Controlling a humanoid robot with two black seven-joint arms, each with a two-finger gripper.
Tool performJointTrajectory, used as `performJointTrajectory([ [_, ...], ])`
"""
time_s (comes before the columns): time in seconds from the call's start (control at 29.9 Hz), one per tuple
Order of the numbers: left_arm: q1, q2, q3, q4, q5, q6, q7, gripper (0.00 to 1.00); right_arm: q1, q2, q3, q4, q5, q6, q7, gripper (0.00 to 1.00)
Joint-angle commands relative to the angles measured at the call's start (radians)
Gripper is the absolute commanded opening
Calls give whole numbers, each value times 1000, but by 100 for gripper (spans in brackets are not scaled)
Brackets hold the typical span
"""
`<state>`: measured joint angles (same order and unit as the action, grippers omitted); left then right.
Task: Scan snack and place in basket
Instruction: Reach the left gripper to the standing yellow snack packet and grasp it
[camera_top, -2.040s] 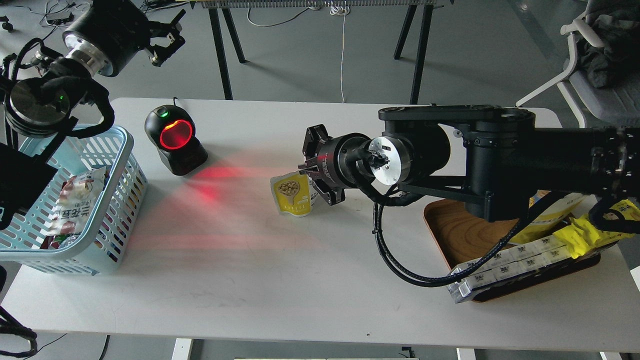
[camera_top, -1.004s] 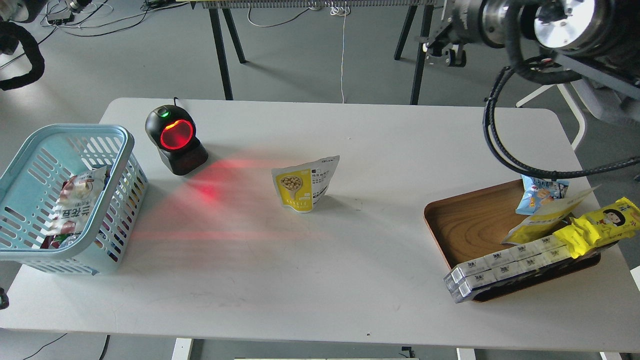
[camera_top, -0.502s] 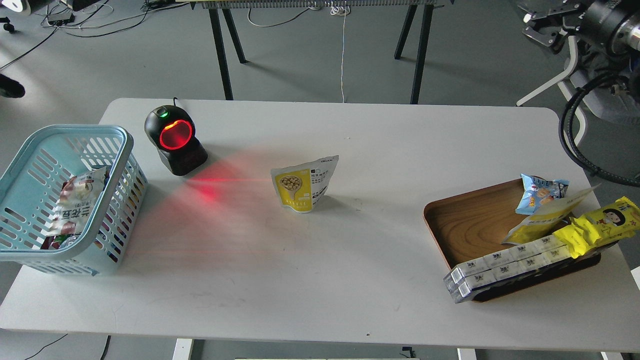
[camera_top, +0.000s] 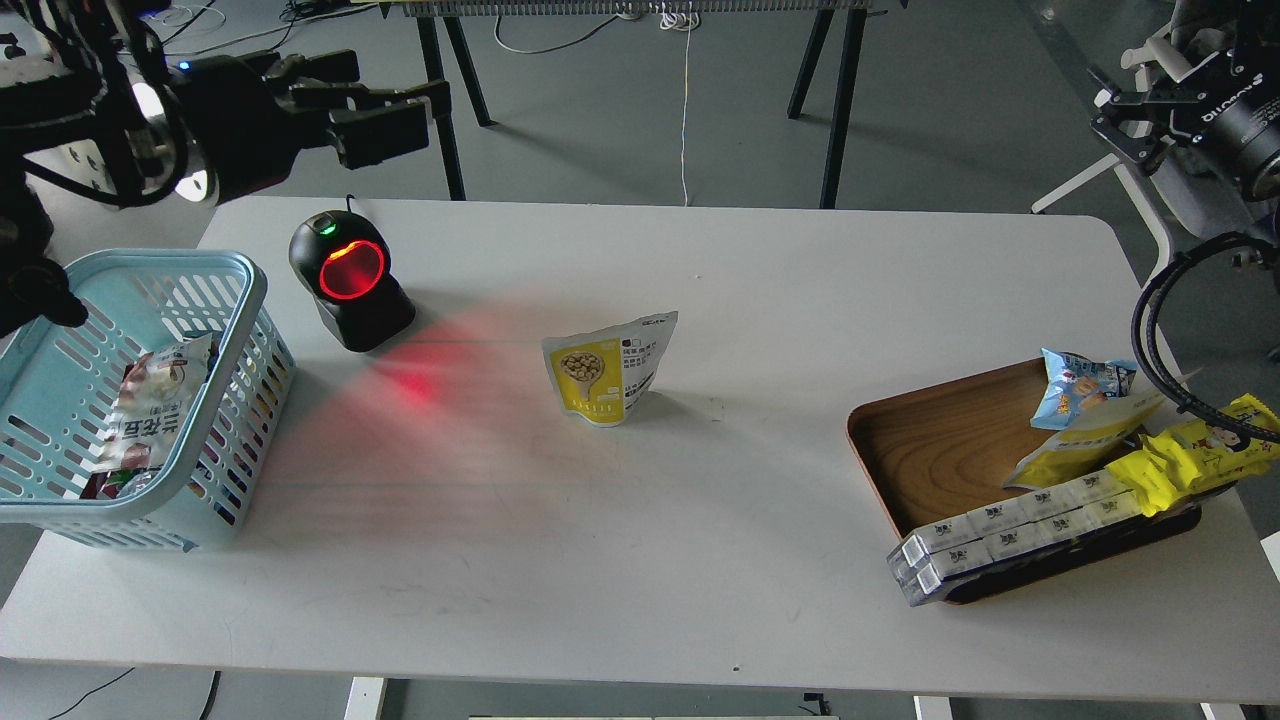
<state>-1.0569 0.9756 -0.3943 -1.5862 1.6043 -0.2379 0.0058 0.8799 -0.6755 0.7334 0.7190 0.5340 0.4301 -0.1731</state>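
Both arms now back in view, left gripper open and empty above scanner, right gripper open, empty, far right, snack upright mid-table, well apart from both.

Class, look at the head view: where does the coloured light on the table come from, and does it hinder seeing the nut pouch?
Head view: the red glow fans across the table from the scanner, whose window shines red; it fades just short of the snack, which stays sharp and evenly lit, with a soft shadow to its right.
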Motion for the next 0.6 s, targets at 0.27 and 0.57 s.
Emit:
performJointTrajectory([
  [0.27,97,-155,51,-52,508,38,-63,99,8,39,-6,-49,-3,-48,3,96],
  [0.57,126,-273,84,6,577,22,-56,99,4,86,-69,-61,-14,-24,-3,97],
])
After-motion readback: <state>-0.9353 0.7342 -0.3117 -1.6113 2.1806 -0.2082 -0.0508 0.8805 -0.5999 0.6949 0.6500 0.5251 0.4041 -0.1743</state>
